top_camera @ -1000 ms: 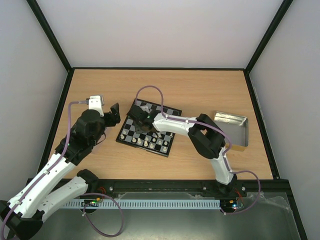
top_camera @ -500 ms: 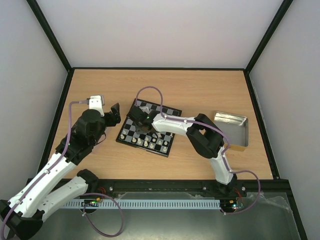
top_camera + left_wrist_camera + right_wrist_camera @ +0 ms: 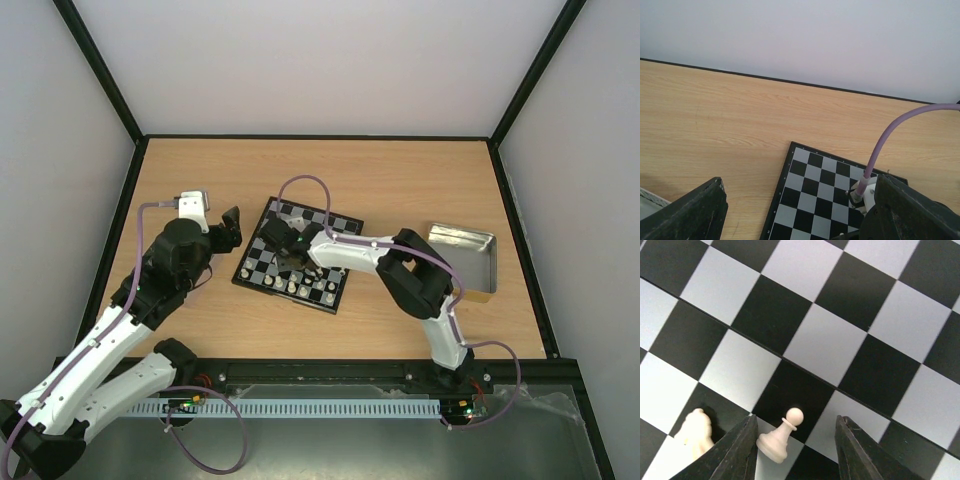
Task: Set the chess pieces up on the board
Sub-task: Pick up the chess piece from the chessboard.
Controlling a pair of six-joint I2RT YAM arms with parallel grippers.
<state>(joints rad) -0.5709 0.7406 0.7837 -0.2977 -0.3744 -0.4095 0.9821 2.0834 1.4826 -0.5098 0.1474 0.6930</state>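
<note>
Right gripper over the board (image 3: 830,345), fingers spread either side of a white pawn (image 3: 781,436); left gripper (image 3: 797,212) beside the board, fingers spread wide.

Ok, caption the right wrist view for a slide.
Right end effector open over the board, a white pawn between its fingers, another white piece alongside.

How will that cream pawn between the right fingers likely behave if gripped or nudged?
The pawn, smaller than a board square, is probably light. Its narrow neck over a small round base suggests it could tip easily and, once down, likely roll. The smooth, rounded shape may slip from the right fingers.
</note>
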